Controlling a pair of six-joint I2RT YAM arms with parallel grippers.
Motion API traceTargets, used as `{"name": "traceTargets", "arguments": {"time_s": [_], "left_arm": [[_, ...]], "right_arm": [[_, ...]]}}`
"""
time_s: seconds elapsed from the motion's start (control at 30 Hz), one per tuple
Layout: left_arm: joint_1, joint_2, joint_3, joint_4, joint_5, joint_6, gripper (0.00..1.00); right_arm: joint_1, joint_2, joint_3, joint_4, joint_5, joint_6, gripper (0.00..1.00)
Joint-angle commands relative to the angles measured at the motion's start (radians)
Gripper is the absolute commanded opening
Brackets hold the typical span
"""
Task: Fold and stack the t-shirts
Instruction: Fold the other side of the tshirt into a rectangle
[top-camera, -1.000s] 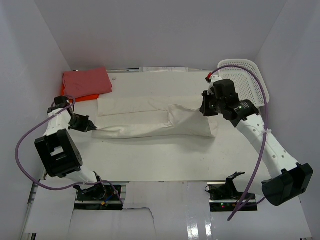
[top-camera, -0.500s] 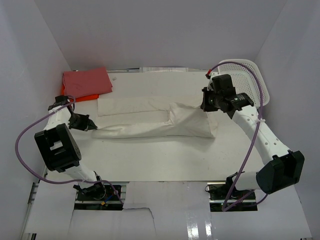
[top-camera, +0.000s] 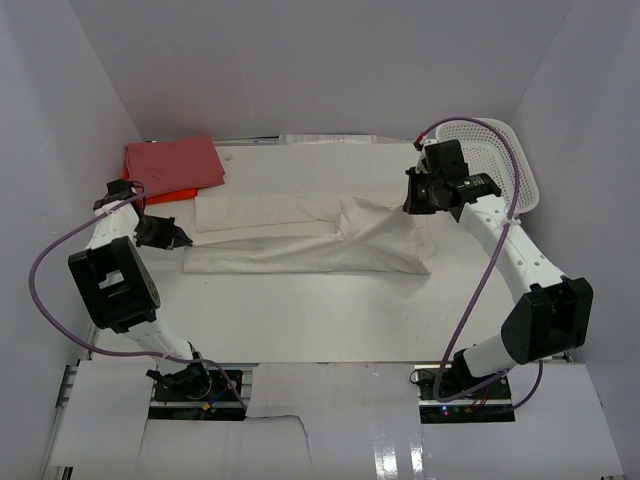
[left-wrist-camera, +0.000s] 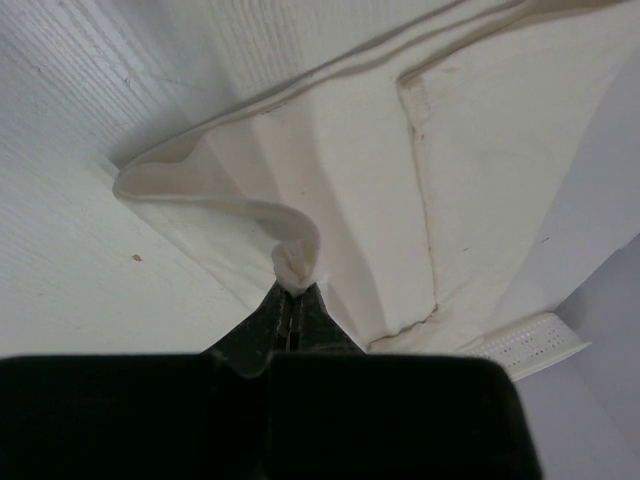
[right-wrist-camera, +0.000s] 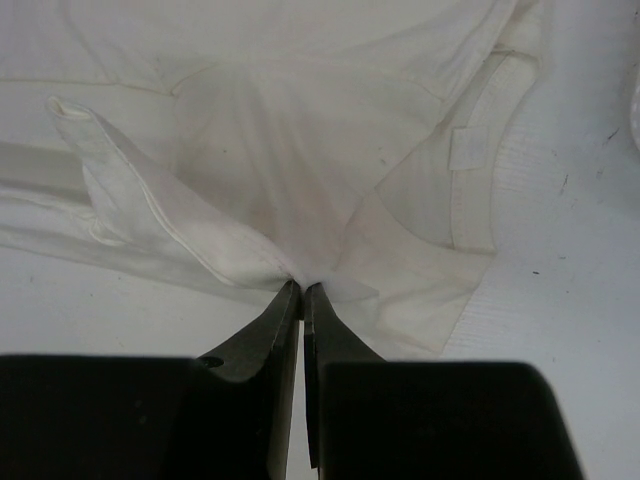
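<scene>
Jaws tight on cream t-shirt (top-camera: 290, 256)

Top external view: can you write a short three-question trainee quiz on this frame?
1. True or false: the left fingers and the right fingers each pinch the cream t-shirt.
2. What lies under the pink-red shirt? A) an orange shirt B) a towel C) a tray
3. Fill in: the white basket stands at the far ____ corner of the table.
Key: 1 true; 2 A; 3 right.
</scene>
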Motion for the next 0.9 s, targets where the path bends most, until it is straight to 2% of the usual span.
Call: {"name": "traceTargets", "arguments": {"time_s": [0.0,0.87], "left_arm": [[-0.002,0.008,0.038,0.012,0.009,-0.014,0.00],[-0.025,0.152,0.139,0.044,0.017,-0.043,0.00]], "right_arm": [[-0.014,0.017,0.063,0.030,-0.004,-0.005,0.08],[-0.022,0.220,0.236,0.033,-0.005,-0.017,0.08]]}}
